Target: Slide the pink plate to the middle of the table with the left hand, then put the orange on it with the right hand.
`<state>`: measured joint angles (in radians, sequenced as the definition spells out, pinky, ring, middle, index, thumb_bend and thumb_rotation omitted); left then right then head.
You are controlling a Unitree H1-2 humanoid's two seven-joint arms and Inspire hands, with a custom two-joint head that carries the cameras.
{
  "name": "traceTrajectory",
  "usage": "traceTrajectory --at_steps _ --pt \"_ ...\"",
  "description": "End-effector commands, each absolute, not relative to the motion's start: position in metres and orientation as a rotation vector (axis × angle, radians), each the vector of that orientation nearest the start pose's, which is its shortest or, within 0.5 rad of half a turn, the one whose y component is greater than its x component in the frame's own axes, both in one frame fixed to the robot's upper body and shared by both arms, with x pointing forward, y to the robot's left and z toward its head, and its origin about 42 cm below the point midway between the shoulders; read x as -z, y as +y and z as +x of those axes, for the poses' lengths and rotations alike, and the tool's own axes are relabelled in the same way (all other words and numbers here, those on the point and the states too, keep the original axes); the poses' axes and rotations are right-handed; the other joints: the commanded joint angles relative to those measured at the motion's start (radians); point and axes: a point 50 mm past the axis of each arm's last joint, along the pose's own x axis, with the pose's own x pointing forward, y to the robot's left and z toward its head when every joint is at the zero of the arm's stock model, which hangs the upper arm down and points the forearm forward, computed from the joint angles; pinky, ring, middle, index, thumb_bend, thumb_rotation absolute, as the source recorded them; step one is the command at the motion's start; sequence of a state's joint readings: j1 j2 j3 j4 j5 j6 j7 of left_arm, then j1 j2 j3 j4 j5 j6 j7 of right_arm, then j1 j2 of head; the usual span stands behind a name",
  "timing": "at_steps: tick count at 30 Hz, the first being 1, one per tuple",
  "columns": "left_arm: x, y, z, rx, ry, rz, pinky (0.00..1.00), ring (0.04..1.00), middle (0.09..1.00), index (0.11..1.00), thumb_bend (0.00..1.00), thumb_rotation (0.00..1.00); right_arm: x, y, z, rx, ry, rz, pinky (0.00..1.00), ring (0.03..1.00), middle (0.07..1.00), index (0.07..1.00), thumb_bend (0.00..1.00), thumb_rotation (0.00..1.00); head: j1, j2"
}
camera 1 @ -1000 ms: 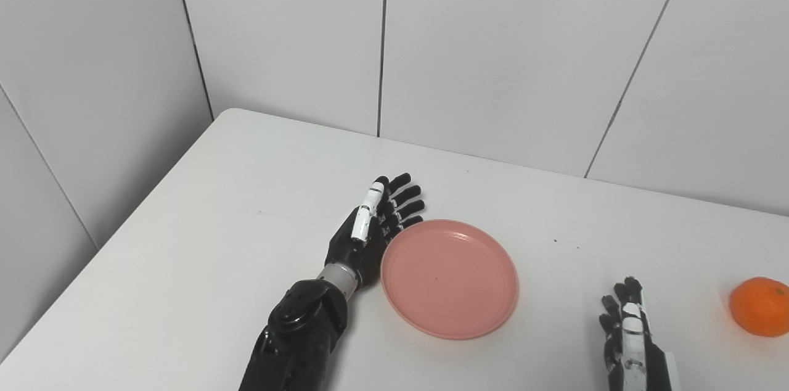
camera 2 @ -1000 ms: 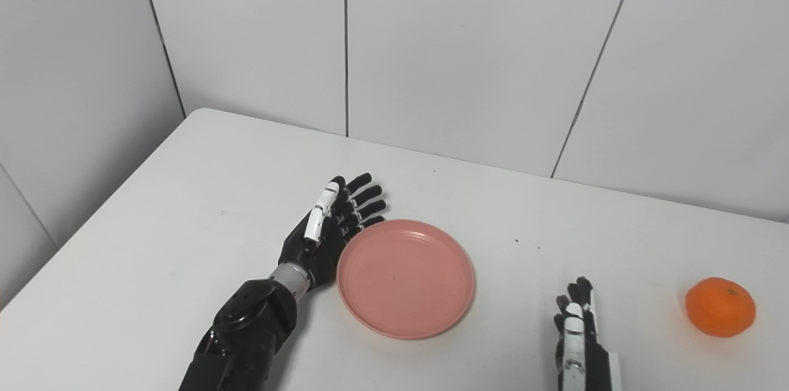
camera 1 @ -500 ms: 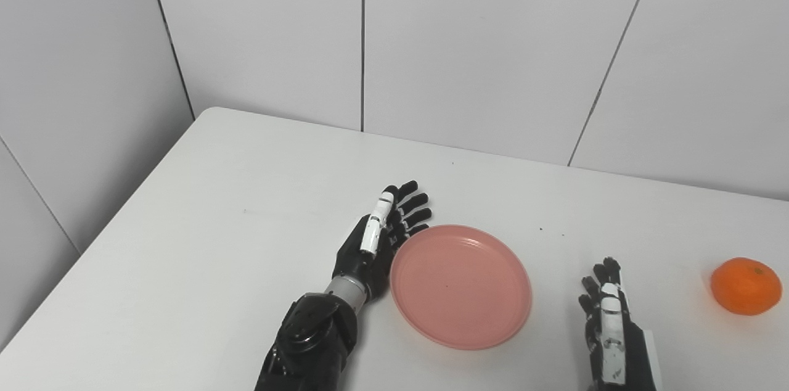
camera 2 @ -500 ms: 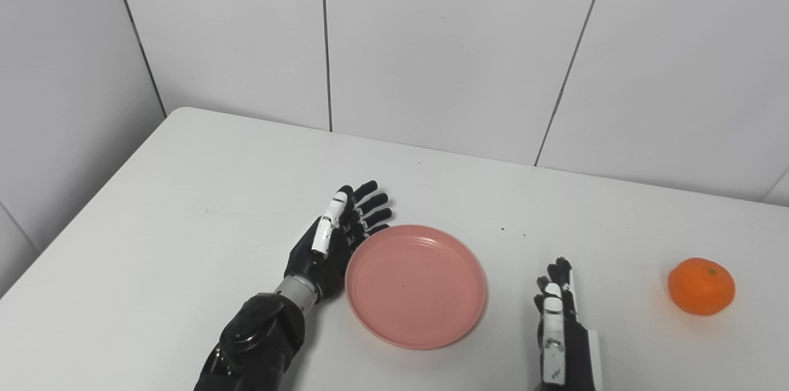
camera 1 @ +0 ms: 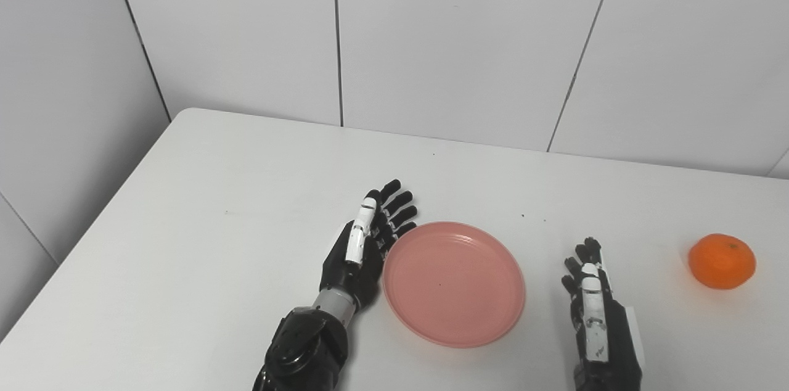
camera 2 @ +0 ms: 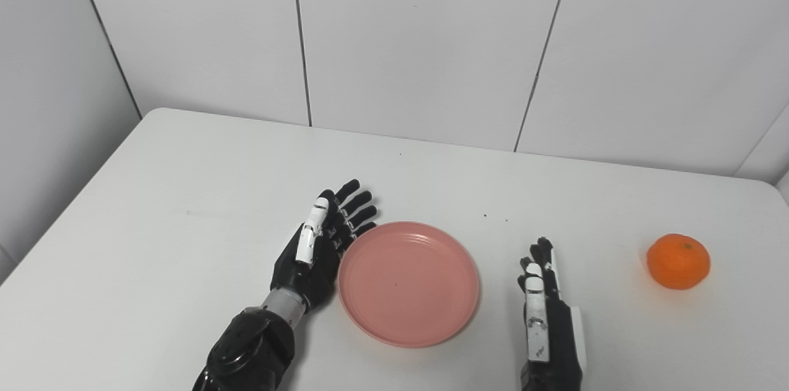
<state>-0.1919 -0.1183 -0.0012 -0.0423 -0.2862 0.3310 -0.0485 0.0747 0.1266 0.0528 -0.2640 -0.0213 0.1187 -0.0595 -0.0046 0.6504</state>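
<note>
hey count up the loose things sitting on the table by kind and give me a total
Plates: 1, the pink plate
Fruit: 1, the orange
Total: 2

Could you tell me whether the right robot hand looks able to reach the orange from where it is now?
Probably yes. The right robot hand is open, and only bare table lies between it and the orange to its right.
</note>
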Motion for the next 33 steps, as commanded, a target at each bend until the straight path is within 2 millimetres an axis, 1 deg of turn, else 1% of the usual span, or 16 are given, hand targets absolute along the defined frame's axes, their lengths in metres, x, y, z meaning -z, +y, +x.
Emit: traceTrajectory --at_steps 1,3,4,5,8,11,12,13,16,20,24,27,28,29,31,33 --pt "-0.143 0.146 0.333 0.196 0.108 -0.376 0.88 0.891 0.902 0.892 0.35 1.0 -0.161 -0.165 0.263 0.048 -0.135 0.117 0.97 0.959 0.981 0.984 0.23 1.0 -0.026 0.004" --pt "-0.143 0.148 0.332 0.192 0.104 -0.367 0.89 0.892 0.903 0.892 0.35 1.0 -0.161 -0.163 0.263 0.055 -0.132 0.125 0.96 0.954 0.974 0.979 0.24 1.0 -0.042 0.004" --pt "-0.142 0.15 0.332 0.191 0.101 -0.359 0.89 0.893 0.904 0.89 0.35 1.0 -0.162 -0.162 0.263 0.06 -0.127 0.131 0.96 0.945 0.966 0.973 0.25 1.0 -0.076 0.005" --pt "-0.142 0.151 0.331 0.191 0.099 -0.353 0.89 0.895 0.905 0.89 0.35 1.0 -0.162 -0.162 0.263 0.064 -0.123 0.134 0.96 0.94 0.96 0.968 0.25 1.0 -0.076 0.005" --pt "-0.139 0.155 0.329 0.193 0.096 -0.349 0.9 0.903 0.912 0.893 0.35 1.0 -0.165 -0.16 0.264 0.067 -0.124 0.086 0.93 0.924 0.943 0.954 0.26 1.0 -0.129 0.004" --pt "-0.137 0.158 0.328 0.193 0.099 -0.344 0.9 0.903 0.911 0.893 0.35 1.0 -0.169 -0.158 0.267 0.069 -0.138 0.049 0.91 0.908 0.925 0.933 0.26 1.0 -0.154 0.002" --pt "-0.136 0.159 0.327 0.193 0.099 -0.344 0.9 0.903 0.91 0.893 0.35 1.0 -0.17 -0.157 0.267 0.071 -0.142 0.042 0.9 0.904 0.92 0.927 0.26 1.0 -0.182 0.0" --pt "-0.136 0.16 0.327 0.192 0.098 -0.342 0.9 0.902 0.909 0.893 0.35 1.0 -0.171 -0.157 0.268 0.074 -0.148 0.033 0.89 0.899 0.915 0.922 0.25 1.0 -0.182 0.0" --pt "-0.135 0.163 0.327 0.191 0.091 -0.336 0.9 0.9 0.908 0.891 0.35 1.0 -0.174 -0.156 0.272 0.085 -0.161 -0.002 0.87 0.882 0.896 0.906 0.24 1.0 -0.235 -0.008" --pt "-0.133 0.17 0.327 0.191 0.083 -0.337 0.9 0.899 0.904 0.889 0.35 1.0 -0.179 -0.155 0.274 0.104 -0.183 -0.041 0.88 0.871 0.88 0.891 0.24 1.0 -0.277 -0.017" --pt "-0.131 0.175 0.327 0.193 0.078 -0.35 0.91 0.902 0.908 0.897 0.36 1.0 -0.184 -0.155 0.276 0.111 -0.208 -0.094 0.8 0.854 0.875 0.884 0.23 1.0 -0.326 -0.032" --pt "-0.128 0.18 0.328 0.196 0.074 -0.357 0.92 0.903 0.907 0.896 0.37 1.0 -0.189 -0.158 0.276 0.116 -0.238 -0.174 0.79 0.852 0.875 0.882 0.24 1.0 -0.362 -0.045" --pt "-0.127 0.181 0.328 0.197 0.072 -0.359 0.92 0.903 0.907 0.896 0.37 1.0 -0.191 -0.159 0.276 0.12 -0.247 -0.196 0.8 0.851 0.873 0.879 0.26 1.0 -0.362 -0.045" --pt "-0.126 0.182 0.328 0.2 0.073 -0.364 0.92 0.903 0.907 0.896 0.37 1.0 -0.193 -0.161 0.277 0.125 -0.256 -0.223 0.8 0.85 0.872 0.877 0.28 1.0 -0.388 -0.057" --pt "-0.124 0.184 0.328 0.206 0.076 -0.372 0.92 0.906 0.908 0.9 0.37 1.0 -0.196 -0.165 0.277 0.135 -0.275 -0.274 0.8 0.861 0.882 0.887 0.36 0.99 -0.406 -0.067" --pt "-0.123 0.185 0.328 0.205 0.077 -0.381 0.92 0.902 0.906 0.901 0.36 1.0 -0.201 -0.17 0.278 0.145 -0.296 -0.319 0.79 0.86 0.885 0.887 0.43 0.93 -0.423 -0.077"
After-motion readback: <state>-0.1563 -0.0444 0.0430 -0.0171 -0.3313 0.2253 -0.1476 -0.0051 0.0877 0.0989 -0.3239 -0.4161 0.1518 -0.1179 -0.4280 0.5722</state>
